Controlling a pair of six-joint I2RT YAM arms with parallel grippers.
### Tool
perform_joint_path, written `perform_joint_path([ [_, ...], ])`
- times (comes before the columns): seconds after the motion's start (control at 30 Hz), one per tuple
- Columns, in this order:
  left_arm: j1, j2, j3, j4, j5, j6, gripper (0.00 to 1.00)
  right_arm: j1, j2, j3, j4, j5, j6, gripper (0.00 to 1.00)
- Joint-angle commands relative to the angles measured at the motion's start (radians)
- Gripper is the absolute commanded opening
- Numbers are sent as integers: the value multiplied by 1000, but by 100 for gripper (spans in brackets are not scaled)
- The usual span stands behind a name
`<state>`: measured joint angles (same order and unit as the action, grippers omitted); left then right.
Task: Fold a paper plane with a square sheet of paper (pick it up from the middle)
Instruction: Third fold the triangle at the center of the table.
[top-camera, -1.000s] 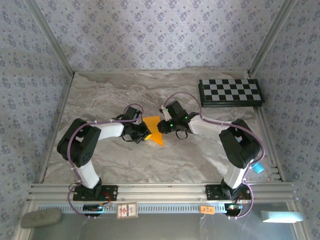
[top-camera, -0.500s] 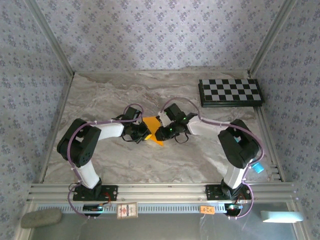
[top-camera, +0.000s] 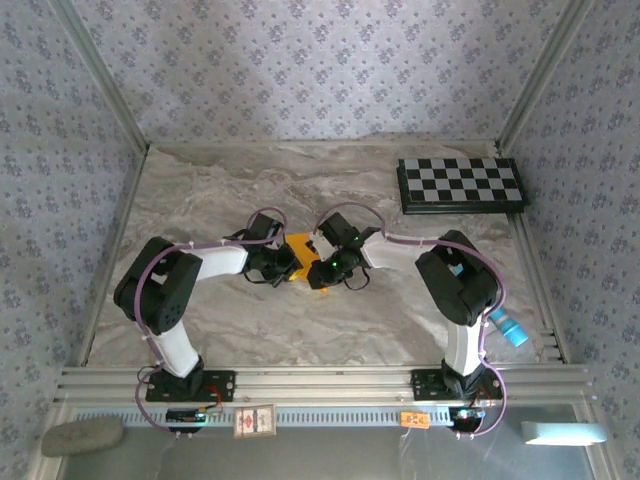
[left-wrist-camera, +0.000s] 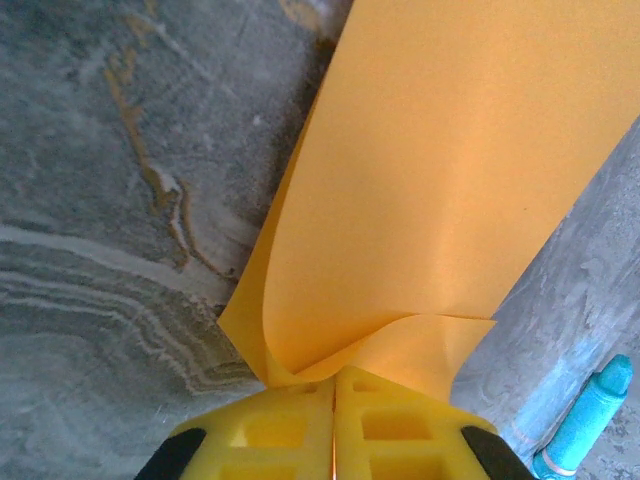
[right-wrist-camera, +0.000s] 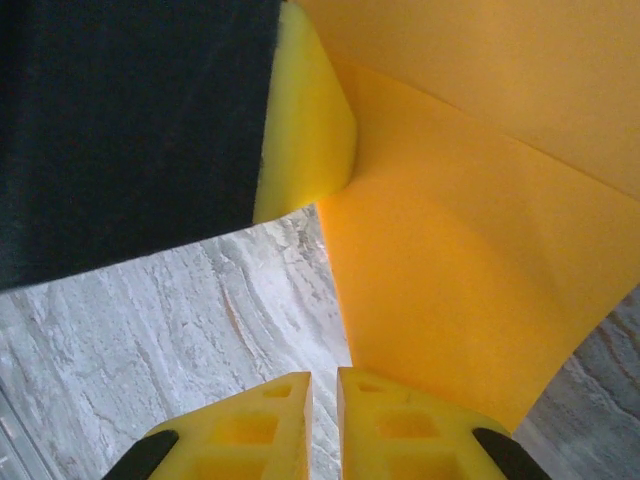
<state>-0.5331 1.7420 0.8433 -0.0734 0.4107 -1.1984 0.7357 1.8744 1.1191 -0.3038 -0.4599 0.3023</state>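
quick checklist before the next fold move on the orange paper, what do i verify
1. Grip of the left tool on the square sheet of paper: ok, shut on it.
2. Grip of the right tool on the sheet: cannot tell; its fingers stand nearly together right at the paper's edge.
3. Sheet smooth at the pinch: not ok, buckled and curled by the left tool.
4. The checkerboard apart from both arms: ok, far right of the table.
5. Centre crease made: cannot tell.
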Motion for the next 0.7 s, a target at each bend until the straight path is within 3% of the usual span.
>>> perform_joint_path([
  [0.0, -2, 42, -40, -87, -86, -10, 7, 4, 19, 25, -36, 34, -15, 15],
  [0.67, -2, 34, -33, -89, -83, -2, 7, -2, 42, 22, -49, -5, -20, 15],
])
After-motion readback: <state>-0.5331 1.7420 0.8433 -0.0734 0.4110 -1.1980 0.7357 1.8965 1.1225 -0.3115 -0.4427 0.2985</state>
